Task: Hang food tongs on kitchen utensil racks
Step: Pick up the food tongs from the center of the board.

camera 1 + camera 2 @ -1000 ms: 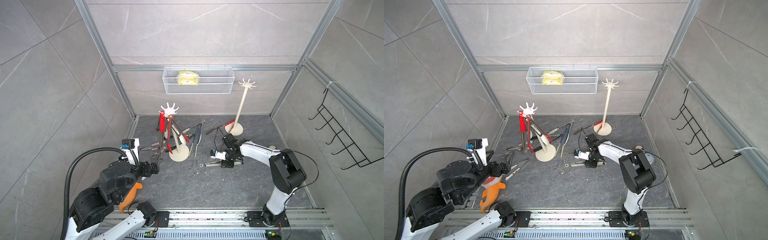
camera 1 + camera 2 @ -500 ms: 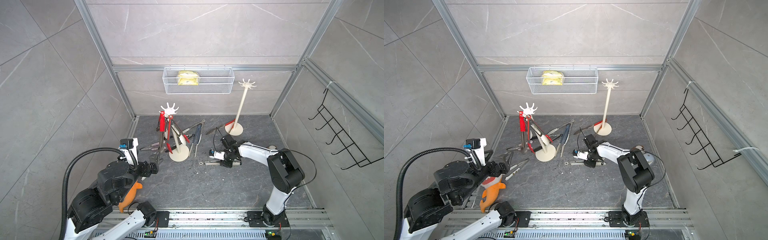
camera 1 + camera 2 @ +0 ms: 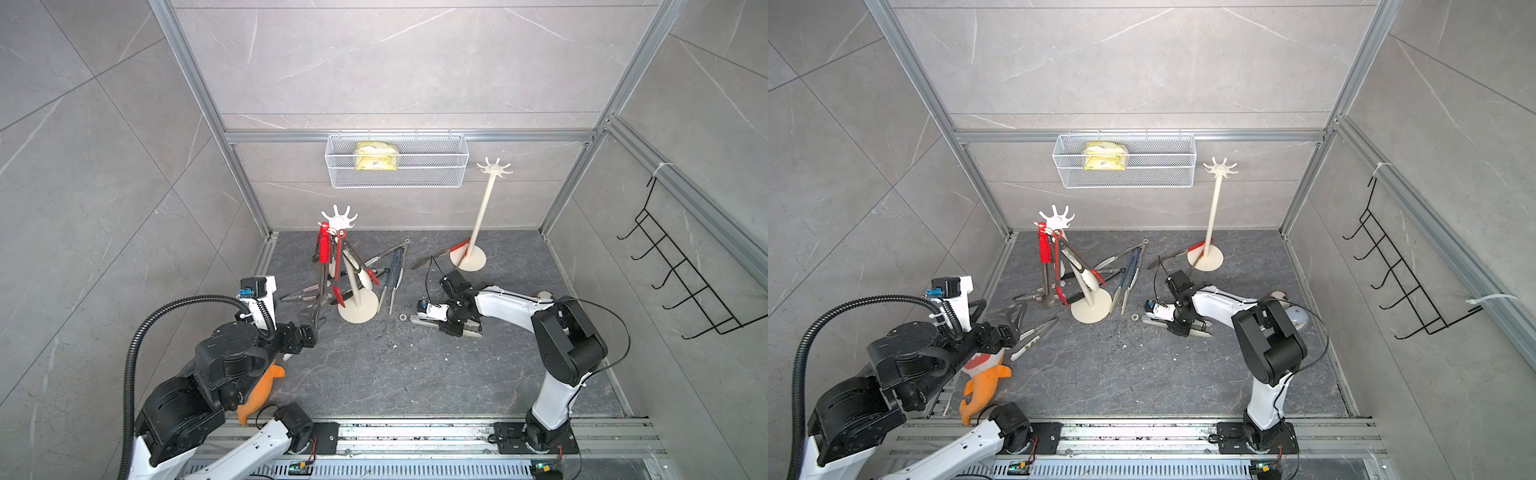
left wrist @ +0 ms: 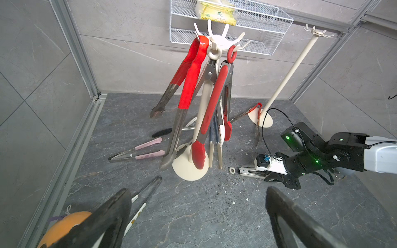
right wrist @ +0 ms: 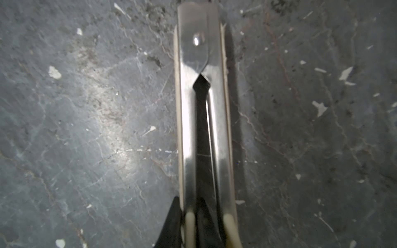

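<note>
Steel tongs point(image 3: 419, 319) point(image 3: 1152, 319) point(image 5: 187, 128) lie flat on the dark stone floor point(image 3: 374, 374), at about 3 o'clock from the base of the short rack point(image 3: 358, 309) in both top views. The tall rack point(image 3: 482, 208) stands at 1 o'clock beyond them. The right gripper point(image 3: 453, 328) is down over them with its jaws drawn in close about one of the two arms. The right wrist view shows a black finger point(image 5: 171, 223) on each side of the left arm of the tongs, whose arms stand apart. Red-handled tongs point(image 4: 191, 75) hang from the short rack's hooks, and pink-tipped tongs point(image 4: 141, 151) lie on the floor at 9 o'clock from its base. The left gripper point(image 4: 198, 191) hangs at 8 o'clock from that base, jaws spread wide, holding nothing.
</note>
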